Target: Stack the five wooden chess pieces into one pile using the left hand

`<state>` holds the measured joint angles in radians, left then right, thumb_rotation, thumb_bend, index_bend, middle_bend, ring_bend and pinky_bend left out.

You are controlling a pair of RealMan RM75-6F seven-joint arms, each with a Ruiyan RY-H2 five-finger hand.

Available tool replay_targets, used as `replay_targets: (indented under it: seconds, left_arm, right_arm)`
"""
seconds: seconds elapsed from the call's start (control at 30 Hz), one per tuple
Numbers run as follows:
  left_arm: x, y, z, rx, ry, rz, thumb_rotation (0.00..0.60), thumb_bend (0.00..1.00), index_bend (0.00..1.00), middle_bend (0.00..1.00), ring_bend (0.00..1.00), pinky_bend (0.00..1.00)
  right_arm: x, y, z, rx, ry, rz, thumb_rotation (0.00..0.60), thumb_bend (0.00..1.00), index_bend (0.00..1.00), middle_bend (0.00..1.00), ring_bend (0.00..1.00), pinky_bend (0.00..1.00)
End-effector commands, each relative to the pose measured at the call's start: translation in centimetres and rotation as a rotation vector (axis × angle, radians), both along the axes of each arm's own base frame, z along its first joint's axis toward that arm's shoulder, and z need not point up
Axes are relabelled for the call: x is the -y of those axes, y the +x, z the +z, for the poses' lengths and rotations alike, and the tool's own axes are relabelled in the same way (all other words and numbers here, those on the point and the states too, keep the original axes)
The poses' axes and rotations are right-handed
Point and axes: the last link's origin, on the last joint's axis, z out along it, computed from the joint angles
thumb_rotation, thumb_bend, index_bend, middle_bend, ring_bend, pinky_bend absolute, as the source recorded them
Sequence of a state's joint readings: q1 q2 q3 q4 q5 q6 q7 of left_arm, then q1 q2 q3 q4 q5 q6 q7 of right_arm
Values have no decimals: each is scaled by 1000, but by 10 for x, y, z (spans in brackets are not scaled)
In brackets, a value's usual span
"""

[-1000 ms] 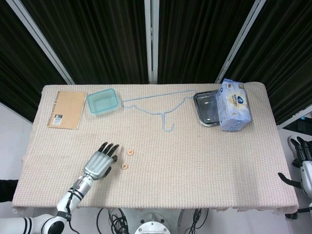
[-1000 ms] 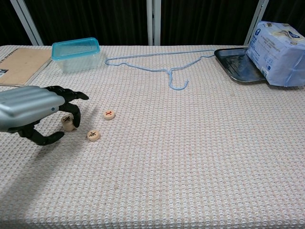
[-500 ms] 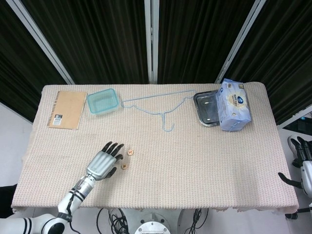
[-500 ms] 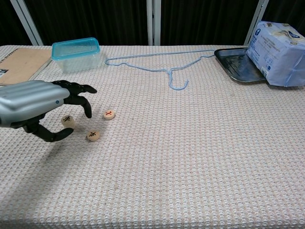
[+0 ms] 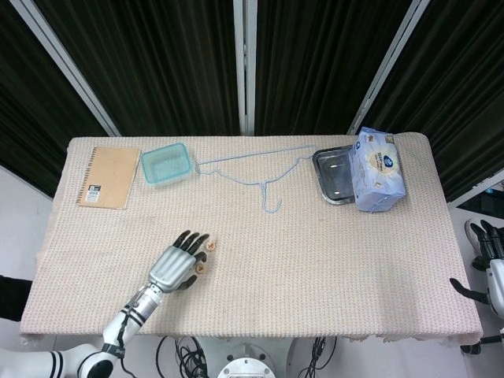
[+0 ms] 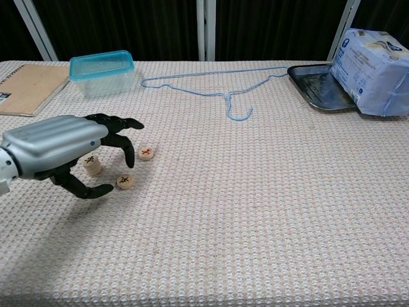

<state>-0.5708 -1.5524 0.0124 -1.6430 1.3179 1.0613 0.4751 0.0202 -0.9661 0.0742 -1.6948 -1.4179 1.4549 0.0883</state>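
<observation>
Wooden round chess pieces (image 6: 125, 181) lie under the metallic left hand (image 6: 61, 150).

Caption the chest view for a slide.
Left hand hovers open over round wooden chess pieces on the beige woven tablecloth.

Bright, even light from overhead fills both views. The pale counter (image 5: 315, 260) is evenly lit, with no glare. A soft, faint shadow lies under the left hand (image 6: 61, 144). Both pictures are sharp; the backdrop behind stays very dark.
</observation>
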Motion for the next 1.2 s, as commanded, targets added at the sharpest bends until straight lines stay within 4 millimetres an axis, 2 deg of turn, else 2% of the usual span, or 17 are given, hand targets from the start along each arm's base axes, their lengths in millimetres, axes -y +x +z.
replay_targets:
  seconds: [0.03, 1.2]
  left_arm:
    - [0, 2, -3, 6, -5, -5, 600, 322, 388, 0, 0, 0]
    - [-6, 0, -14, -28, -5, 11, 600, 322, 425, 0, 0, 0]
  right_arm:
    - [0, 0, 0, 0, 0, -1, 600, 82, 0, 0, 0, 0]
    - [1, -1, 0, 2, 1, -7, 600, 82, 0, 0, 0, 0]
